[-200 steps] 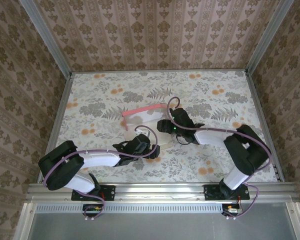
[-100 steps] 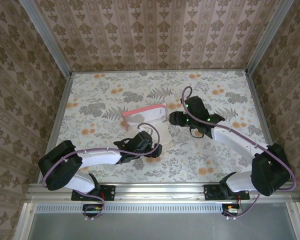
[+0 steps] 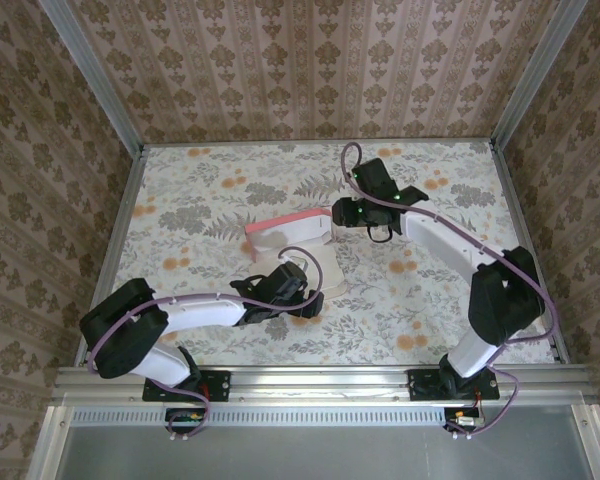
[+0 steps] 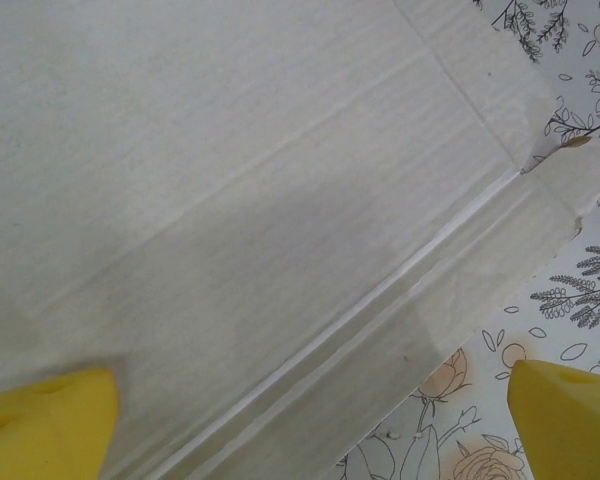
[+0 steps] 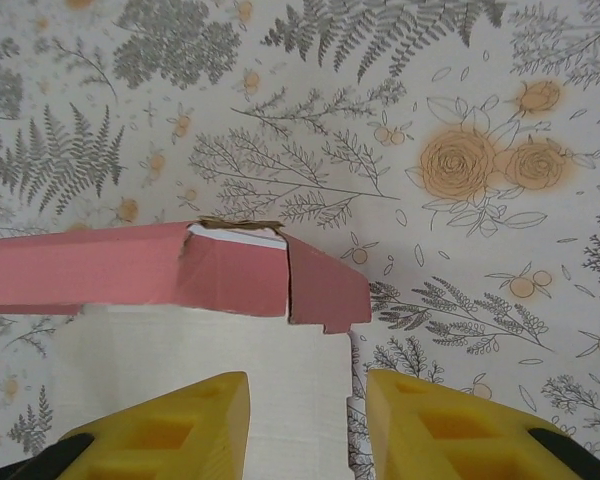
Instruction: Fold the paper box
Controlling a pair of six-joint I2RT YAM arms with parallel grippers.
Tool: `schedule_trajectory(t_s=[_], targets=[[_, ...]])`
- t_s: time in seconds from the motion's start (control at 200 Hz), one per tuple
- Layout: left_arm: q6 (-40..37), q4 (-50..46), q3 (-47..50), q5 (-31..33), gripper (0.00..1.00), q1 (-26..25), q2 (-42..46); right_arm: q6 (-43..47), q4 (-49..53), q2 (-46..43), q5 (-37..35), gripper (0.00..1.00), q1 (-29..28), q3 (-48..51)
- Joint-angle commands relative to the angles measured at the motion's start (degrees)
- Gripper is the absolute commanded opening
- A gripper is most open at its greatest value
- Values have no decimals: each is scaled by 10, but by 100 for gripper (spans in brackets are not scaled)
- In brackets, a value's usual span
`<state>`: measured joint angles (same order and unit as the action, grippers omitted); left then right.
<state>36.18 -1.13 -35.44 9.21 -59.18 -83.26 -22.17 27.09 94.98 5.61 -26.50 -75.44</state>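
Right pincer (image 5: pixel 308 418) narrowing, empty, backed off toward 1 o'clock | left pincer (image 4: pixel 305 415) wide apart over paper box (image 3: pixel 285 232) | far wall stands unaided

You'll find no readable text, label, brand, number or sign here. The paper box (image 5: pixel 130 275) shows plain pink and whitish card, and the table (image 3: pixel 210 190) beneath it carries only a floral print.

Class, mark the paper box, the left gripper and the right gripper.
paper box (image 3: pixel 285 220), top external view, raised pink wall.
left gripper (image 4: pixel 310 420), left wrist view, midway between fingertips.
right gripper (image 5: pixel 308 420), right wrist view, midway between fingertips.
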Motion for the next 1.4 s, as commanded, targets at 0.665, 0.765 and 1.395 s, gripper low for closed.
schedule_trajectory(t_s=[0.665, 0.765, 1.395], targets=[[6, -38, 6, 8, 100, 3, 4, 14, 12, 72, 27, 32, 0, -68], [6, -40, 6, 9, 100, 4, 2, 19, 15, 81, 25, 30, 0, -78], [11, -34, 5, 3, 100, 6, -17, 40, 34, 77, -2, 4, -35, -65]])
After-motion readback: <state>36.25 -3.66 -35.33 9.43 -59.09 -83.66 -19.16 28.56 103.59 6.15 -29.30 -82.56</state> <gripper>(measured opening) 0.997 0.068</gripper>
